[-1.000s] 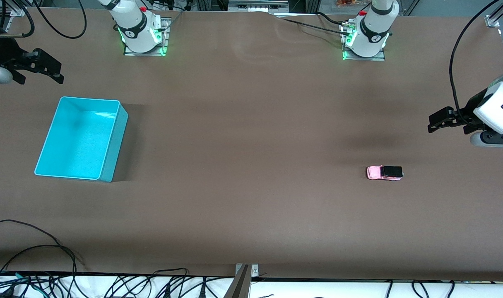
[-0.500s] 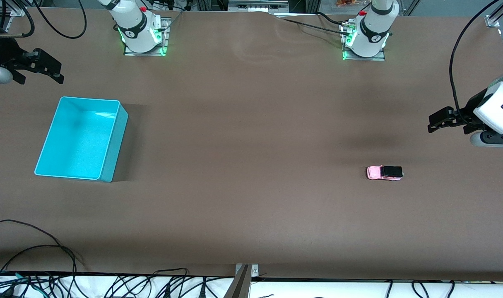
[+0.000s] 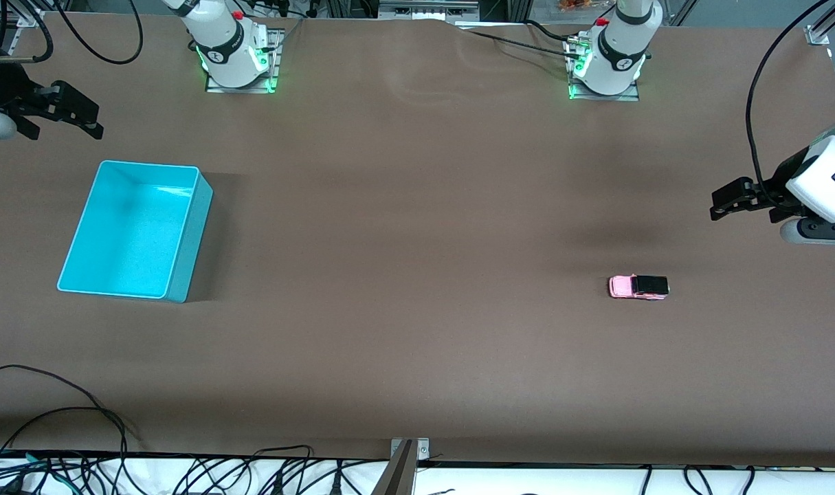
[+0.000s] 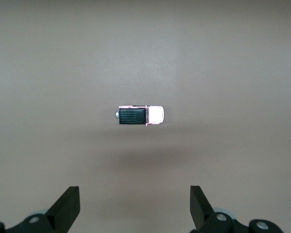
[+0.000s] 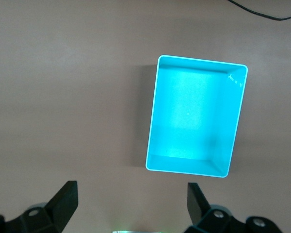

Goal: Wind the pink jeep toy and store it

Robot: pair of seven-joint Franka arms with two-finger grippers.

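The pink jeep toy (image 3: 638, 287) stands alone on the brown table toward the left arm's end, a light pink hood with a black roof. In the left wrist view the pink jeep toy (image 4: 140, 115) lies ahead of the fingers, apart from them. My left gripper (image 3: 719, 205) (image 4: 134, 204) hovers open and empty over the table edge at that end. The cyan bin (image 3: 194, 234) (image 5: 194, 111) sits empty toward the right arm's end. My right gripper (image 3: 91, 118) (image 5: 131, 201) hangs open and empty, over the table beside the bin.
Both arm bases (image 3: 238, 65) (image 3: 606, 69) stand along the table edge farthest from the front camera. Loose cables (image 3: 80, 419) and a metal bracket (image 3: 405, 455) line the nearest edge. A wide stretch of bare brown table separates bin and jeep.
The right gripper has barely moved. The left gripper, jeep and bin have not moved.
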